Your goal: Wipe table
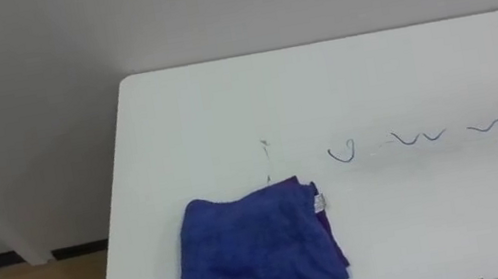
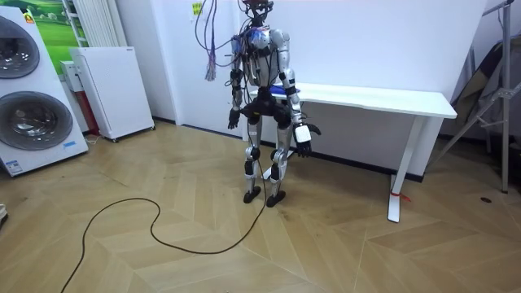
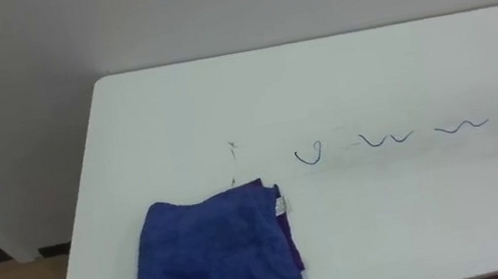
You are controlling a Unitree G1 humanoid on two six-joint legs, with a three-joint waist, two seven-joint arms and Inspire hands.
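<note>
Blue cloth [image 1: 257, 250] lies folded on counter [image 1: 371, 79], slightly left of straight ahead, pen marks [image 1: 418, 137] to its right. Left hand [image 2: 234, 120] and right hand [image 2: 303, 134] hang low, both open; left probably nearer.

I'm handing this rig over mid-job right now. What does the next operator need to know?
Hands: the left hand and the right hand hang low at the robot's sides, away from the table.
Things: the blue cloth lies folded on the table near its left end, with no hand on it. The pen marks run in a row to its right.
Done: no wiping that I can see.
Left: pick up the cloth, wipe off the marks.
</note>
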